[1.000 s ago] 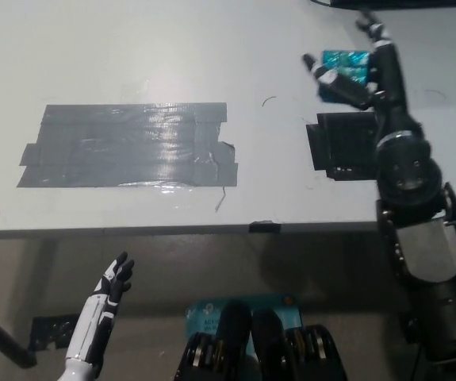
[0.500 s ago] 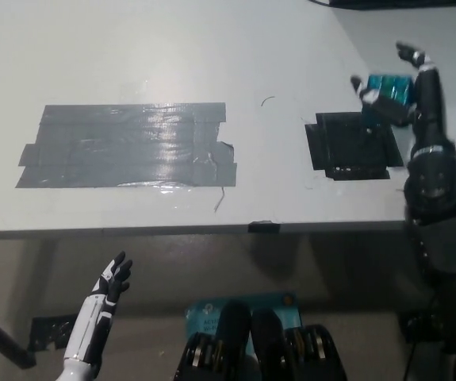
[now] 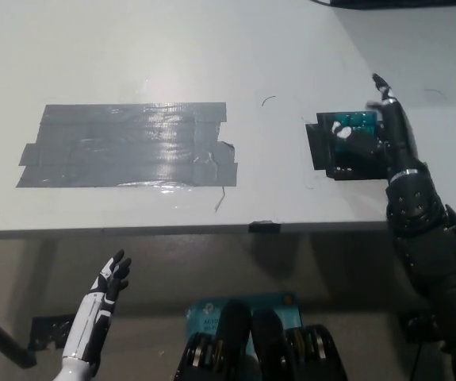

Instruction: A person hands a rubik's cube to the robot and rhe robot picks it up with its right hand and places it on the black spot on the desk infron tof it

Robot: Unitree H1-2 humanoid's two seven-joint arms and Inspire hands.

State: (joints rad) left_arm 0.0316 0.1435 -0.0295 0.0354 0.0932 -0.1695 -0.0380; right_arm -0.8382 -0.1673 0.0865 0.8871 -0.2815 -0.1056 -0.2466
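Bright, even overhead light on the white desk (image 3: 212,48). Glare streaks across the grey tape patch (image 3: 128,147) at 9 o'clock. Floor under the desk edge sits in dim shadow toward 6 o'clock. Slightly soft focus overall, grainy in dark areas.

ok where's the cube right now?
In the head view the rubik's cube is at the right of the desk, over the black spot, held in the right hand; contact with the spot is unclear.
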